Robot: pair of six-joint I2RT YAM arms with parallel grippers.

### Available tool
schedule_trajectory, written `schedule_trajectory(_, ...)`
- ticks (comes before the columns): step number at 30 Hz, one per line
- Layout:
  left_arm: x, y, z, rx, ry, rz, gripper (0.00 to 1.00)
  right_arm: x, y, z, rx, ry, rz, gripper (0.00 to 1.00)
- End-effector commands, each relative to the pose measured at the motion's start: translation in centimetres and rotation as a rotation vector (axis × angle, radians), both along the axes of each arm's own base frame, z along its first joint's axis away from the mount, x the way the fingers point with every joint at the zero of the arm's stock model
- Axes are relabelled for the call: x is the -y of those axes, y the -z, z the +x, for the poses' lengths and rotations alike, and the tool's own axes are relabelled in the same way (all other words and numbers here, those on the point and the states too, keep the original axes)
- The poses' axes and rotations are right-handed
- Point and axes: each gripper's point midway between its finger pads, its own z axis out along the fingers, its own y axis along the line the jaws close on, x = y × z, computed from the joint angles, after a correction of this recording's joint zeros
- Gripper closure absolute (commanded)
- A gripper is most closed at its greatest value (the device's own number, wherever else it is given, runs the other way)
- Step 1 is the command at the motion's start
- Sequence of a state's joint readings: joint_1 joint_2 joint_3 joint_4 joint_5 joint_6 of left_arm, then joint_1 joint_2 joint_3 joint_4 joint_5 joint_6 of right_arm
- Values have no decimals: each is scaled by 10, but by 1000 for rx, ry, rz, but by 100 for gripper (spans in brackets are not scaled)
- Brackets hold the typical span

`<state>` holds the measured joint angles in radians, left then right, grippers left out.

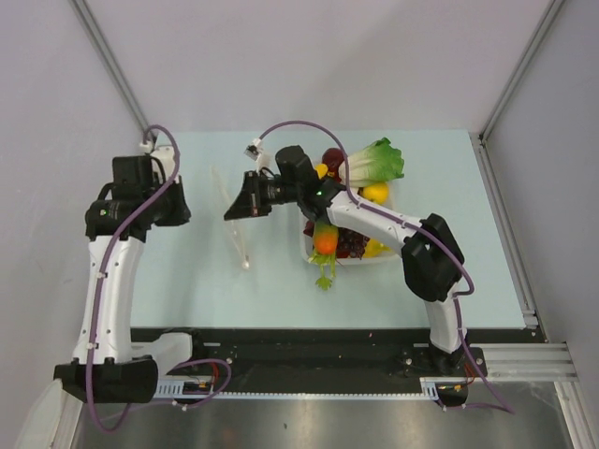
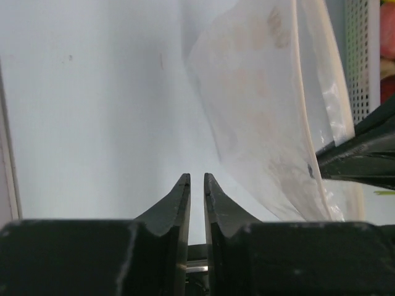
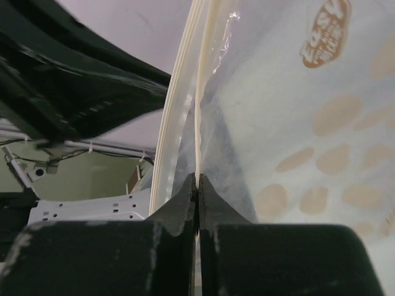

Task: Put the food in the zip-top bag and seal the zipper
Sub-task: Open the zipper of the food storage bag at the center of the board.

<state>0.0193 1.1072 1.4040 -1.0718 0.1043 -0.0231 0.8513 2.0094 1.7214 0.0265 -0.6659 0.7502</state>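
Viewing a booth with plain grey walls and aluminium corner posts. I see a pale mint table with a black rail along its near edge. White tray right of centre holds the food: lettuce, carrot, others piled. Zip-top bag is upright on edge, left of the tray. Right gripper is pinched tight on its zipper. Left gripper sits just beside the bag, jaws a narrow slit, gripping nothing.

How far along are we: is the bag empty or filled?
Empty: the zip-top bag looks flat and see-through; the food lies apart from it.
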Motion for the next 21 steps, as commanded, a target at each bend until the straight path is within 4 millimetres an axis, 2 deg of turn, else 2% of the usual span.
schedule_trajectory(1, 13, 18, 3, -17, 91, 19, 78, 0, -52, -19, 25, -67, 141, 100)
schedule_trajectory(2, 16, 16, 3, -10, 97, 6, 76, 0, -49, -17, 28, -57, 128, 100)
schedule_trajectory(4, 28, 0, 1, 36, 140, -43, 58, 1, -49, -13, 26, -37, 122, 100)
schedule_trajectory(5, 31, -6, 0, 59, 144, -64, 47, 0, -48, -12, 25, -31, 119, 100)
schedule_trajectory(6, 38, -22, -3, 113, 153, -103, 25, 0, -48, -10, 24, -14, 115, 100)
schedule_trajectory(9, 50, -38, -9, 171, 195, -162, 7, -3, -44, -5, 12, 17, 96, 100)
schedule_trajectory(12, 57, -37, -11, 169, 205, -196, 7, -5, -38, 0, -4, 48, 79, 100)
schedule_trajectory(21, 46, 4, 8, 89, 92, -150, 18, -10, -33, 1, -8, 64, 56, 100)
